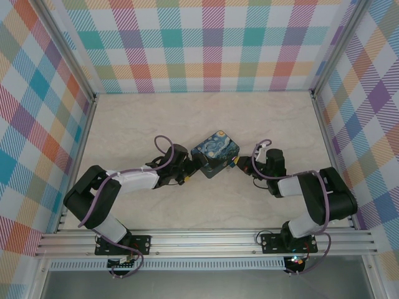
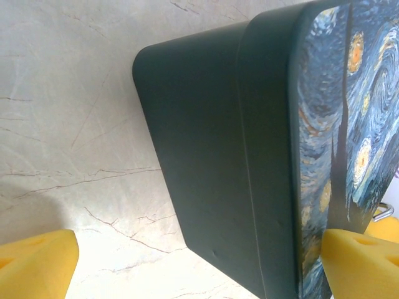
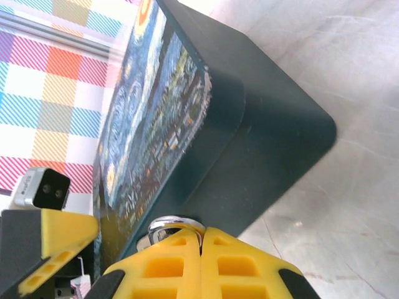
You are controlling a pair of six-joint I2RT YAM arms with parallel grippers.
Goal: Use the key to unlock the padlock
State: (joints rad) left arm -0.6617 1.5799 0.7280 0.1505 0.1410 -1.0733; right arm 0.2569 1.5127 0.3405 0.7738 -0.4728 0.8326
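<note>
Box: a dark-blue box point(image 1: 215, 151) with a swirling starry print on its lid. It lies flat on the pale marbled table point(image 1: 137, 118), about mid-table, between the two arms.
Left gripper: the left gripper point(image 1: 192, 168) is at the box's left corner with its jaws spread wide. In the left wrist view one yellow fingertip point(image 2: 34, 265) hangs over bare table, clear of the box. The other is down by the printed lid, with the dark side wall between them. It has hold of nothing.
Right gripper: the right gripper point(image 3: 201, 240) is at the box's right side, its yellow fingers pressed flat together.
Metal piece: a small rounded silvery metal piece point(image 3: 169, 225) sits right at those closed tips, against the lower edge of the box wall. I cannot tell whether it is pinched or only touched.
Padlock: its small blue body shows at the right gripper's closed tips, against the box's side. I cannot say whether the silvery piece by the right gripper is its shackle.
Key: too small to make out.
</note>
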